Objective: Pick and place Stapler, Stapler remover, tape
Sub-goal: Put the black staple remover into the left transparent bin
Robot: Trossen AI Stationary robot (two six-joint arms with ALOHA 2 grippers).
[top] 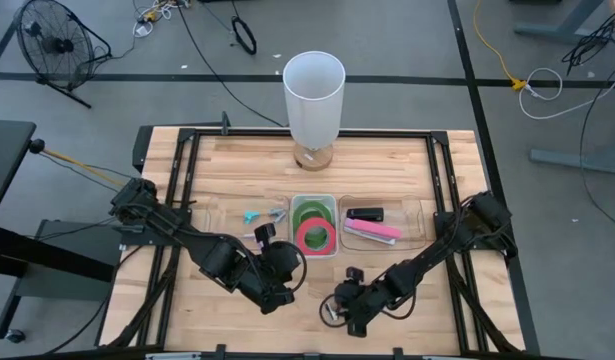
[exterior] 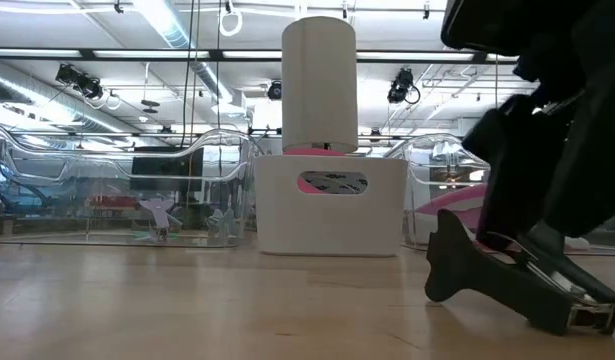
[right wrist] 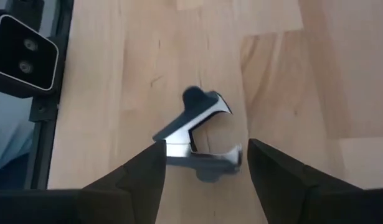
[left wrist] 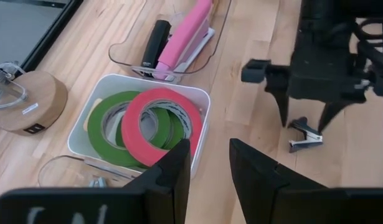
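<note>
Staple remover [right wrist: 197, 140] blk/silver, on wood table [right wrist: 272, 93], right gripper [right wrist: 207, 163] jaws released around it

You have a tall white cylinder [top: 314, 93] on a round wooden base [top: 313, 157] near the tabletop's [top: 237, 170] far edge — midway along it. Off the tabletop's far left corner, a black fan [top: 54, 45] stands on the grey floor — cables [top: 543, 70] trail beyond the far right corner.
</note>
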